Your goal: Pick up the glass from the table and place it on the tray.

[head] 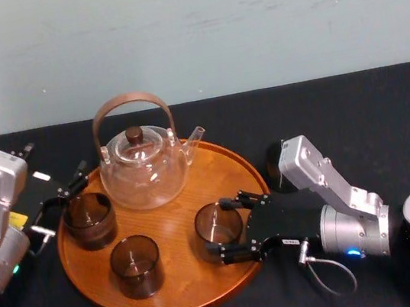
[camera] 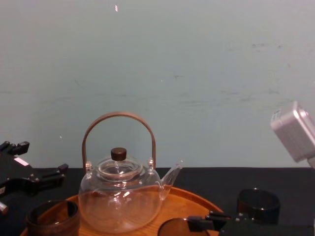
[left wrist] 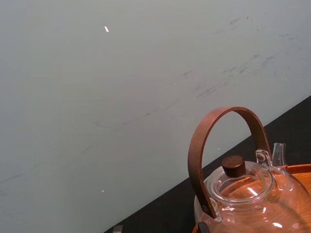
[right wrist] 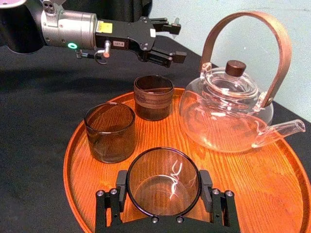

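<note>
Head view: the right gripper (head: 218, 231) reaches in from the tray's right side with a finger on either side of the glass (head: 216, 221). The glass is over the tray (head: 172, 297), near its right rim and no longer on the table (head: 354, 116). The step, I judge, is lowering the glass into place. Only then open both fingers evenly and draw back along the arm's own line (a sideways swing would risk the glass (head: 136, 266) nearby). A dark cup (head: 275, 165) on the cloth is half hidden behind the right arm.

Left wrist view: the teapot (left wrist: 243, 194) is cut off at the frame's edge, lower body unseen.

Right wrist view: the pads (right wrist: 121, 182) look pressed to the glass wall on both sides, pinching it. Whether its base sits flat on the wood or hangs just above I cannot tell, so settle it before letting go. The left gripper (right wrist: 167, 41) hovers beyond the far glass (right wrist: 153, 97), fingers spread and holding nothing.

Chest view: the held glass is cropped at the bottom edge, its foot unseen.
</note>
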You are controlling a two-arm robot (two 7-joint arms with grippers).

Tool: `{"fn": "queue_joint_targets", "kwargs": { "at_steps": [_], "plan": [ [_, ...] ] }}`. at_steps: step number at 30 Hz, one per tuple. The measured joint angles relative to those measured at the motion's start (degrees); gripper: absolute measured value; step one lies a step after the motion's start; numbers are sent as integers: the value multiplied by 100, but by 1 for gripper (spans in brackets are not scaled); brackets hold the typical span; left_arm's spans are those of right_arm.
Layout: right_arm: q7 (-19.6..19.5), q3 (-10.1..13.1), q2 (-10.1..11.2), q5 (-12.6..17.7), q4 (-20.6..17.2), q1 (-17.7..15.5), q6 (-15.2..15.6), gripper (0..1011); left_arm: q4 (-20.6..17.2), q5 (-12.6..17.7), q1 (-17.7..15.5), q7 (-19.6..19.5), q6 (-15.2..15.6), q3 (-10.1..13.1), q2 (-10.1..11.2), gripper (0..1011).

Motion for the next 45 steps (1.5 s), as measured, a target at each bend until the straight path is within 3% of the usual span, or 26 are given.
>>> {"fn": "queue_joint_targets", "kwargs": {
  "at_steps": [38,45],
  "plan": [
    [-33,-38,-49,-139,114,12,48,894,0,0,0,0,0,0,0,1002],
    [-30,-37,-47,-142,118,12,61,1002,0,0,0,0,0,0,0,1001]
  ]
}}
